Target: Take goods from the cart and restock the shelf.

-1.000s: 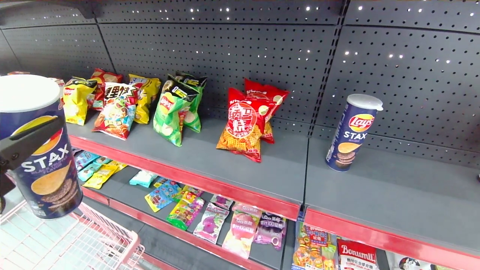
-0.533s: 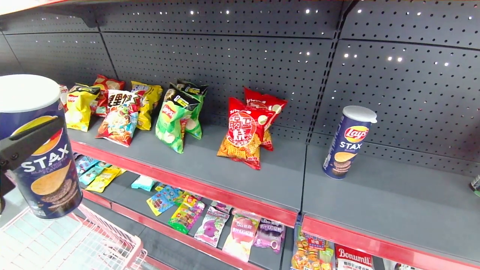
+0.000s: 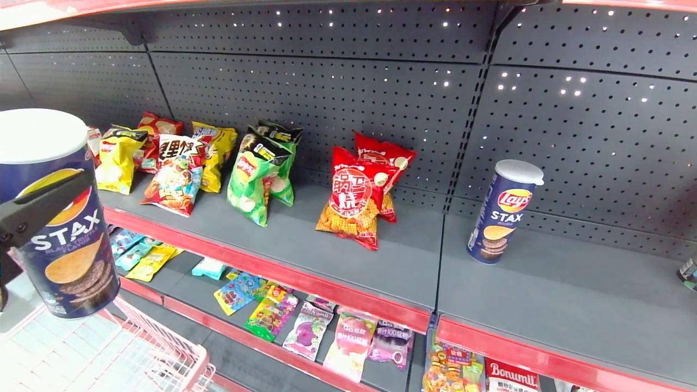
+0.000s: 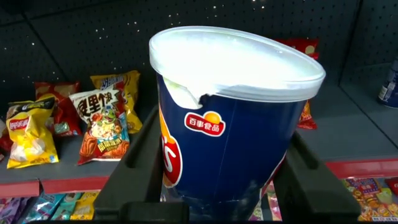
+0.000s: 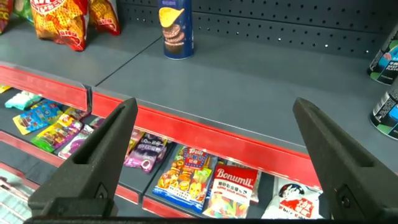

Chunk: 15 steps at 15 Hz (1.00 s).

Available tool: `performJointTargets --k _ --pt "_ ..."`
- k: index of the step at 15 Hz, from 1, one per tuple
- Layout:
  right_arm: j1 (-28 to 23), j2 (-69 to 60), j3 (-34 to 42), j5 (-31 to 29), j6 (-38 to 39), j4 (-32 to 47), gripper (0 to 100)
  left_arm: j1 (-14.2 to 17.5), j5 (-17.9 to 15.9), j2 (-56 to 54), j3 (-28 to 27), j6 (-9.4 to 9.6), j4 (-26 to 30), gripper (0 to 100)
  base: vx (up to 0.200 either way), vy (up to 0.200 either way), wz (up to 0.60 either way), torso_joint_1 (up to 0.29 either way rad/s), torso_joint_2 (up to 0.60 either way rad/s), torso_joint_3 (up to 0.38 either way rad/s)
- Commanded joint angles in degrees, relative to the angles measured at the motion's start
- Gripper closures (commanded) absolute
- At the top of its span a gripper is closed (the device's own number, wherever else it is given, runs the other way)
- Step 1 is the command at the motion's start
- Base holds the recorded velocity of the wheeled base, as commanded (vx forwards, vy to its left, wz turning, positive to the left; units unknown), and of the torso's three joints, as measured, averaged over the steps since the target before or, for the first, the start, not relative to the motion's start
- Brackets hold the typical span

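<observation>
The left gripper [image 4: 221, 177] is clamped on a blue can [image 3: 65, 256], which sits upright at the lower left of the frame, above the cart [image 3: 136, 348] corner and not yet over the shelf [image 3: 544, 288]. The right gripper [image 5: 214, 165] gapes wide and carries nothing. A second can [image 3: 503, 212] already stands in the shelf's right bay, so I judge restocking partly done: the held can needs placing, likely beside it. Bags [image 3: 354, 196] fill the left bay, pegboard [image 3: 326, 92] backs it, and sweets [image 3: 305, 326] lie below.
</observation>
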Motion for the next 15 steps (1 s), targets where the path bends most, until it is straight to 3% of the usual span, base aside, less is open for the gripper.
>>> performJointTargets --k 1,6,12,15 --pt "0.0 0.0 0.0 0.0 0.0 0.0 0 0.0 0.0 0.2 0.1 0.05 0.0 100 0.0 0.0 -0.6 0.012 0.0 -0.007" --pt "0.0 0.0 0.0 0.0 0.0 0.0 0 0.0 0.0 0.1 0.1 0.05 0.0 100 0.0 0.0 -0.6 0.003 0.0 -0.001" --pt "0.0 0.0 0.0 0.0 -0.3 0.0 0 -0.1 -0.3 -1.1 1.9 0.4 0.0 100 0.0 0.0 0.0 0.0 0.0 0.0" --pt "0.5 2.0 0.0 -0.1 -0.6 0.1 0 -0.1 -4.3 -6.1 4.9 0.49 2.7 100 0.0 0.0 0.0 0.0 0.0 0.0"
